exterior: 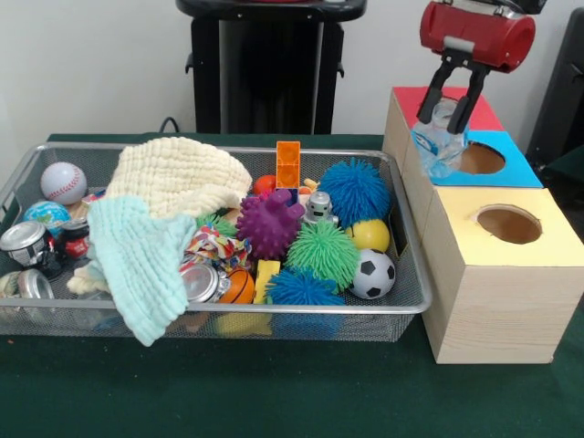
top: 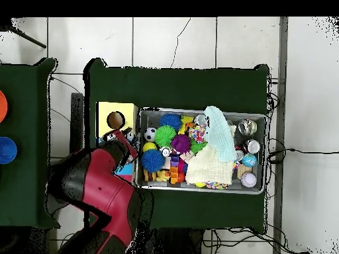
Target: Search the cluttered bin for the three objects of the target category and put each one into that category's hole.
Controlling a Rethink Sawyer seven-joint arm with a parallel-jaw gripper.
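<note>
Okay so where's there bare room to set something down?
The green tabletop in front of the wire bin is bare, as is the yellow box top around its hole. Inside the bin it's packed with balls and cloths.

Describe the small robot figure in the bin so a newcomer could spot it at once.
Start at the wire bin on the green table. Toward its right end, behind the green spiky ball and right of the purple spiky ball, stands the small robot figure. It alone is silver-grey and boxy among round, bright balls.
</note>
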